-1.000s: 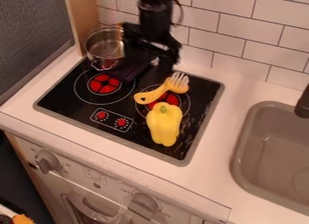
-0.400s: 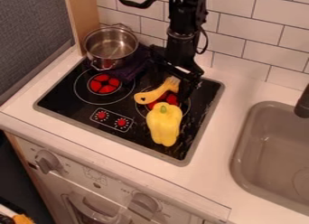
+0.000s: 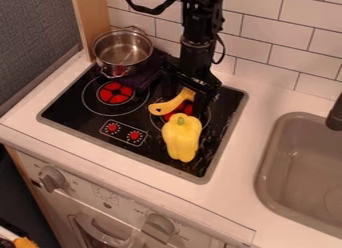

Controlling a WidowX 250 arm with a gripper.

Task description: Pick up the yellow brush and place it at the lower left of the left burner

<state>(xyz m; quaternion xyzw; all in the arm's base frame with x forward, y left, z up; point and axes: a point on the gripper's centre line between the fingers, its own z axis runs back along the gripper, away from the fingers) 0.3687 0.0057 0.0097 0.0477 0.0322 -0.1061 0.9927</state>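
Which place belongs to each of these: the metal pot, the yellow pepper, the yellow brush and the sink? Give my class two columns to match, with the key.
Things
1. Metal pot
2. Yellow pepper
3. Yellow brush
4. Sink

Places, as seen
A. In the counter, right of the stove
B. Slanting just above the pepper
C. By the stove's upper left corner
D. Just below the brush

Pairs: 1-C, 2-D, 3-B, 4-A

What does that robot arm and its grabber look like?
The arm is black all over, built of narrow upright segments with knobbly joints. A loose black cable loops out beside it. The gripper at its lower end is black too, boxy and angular.
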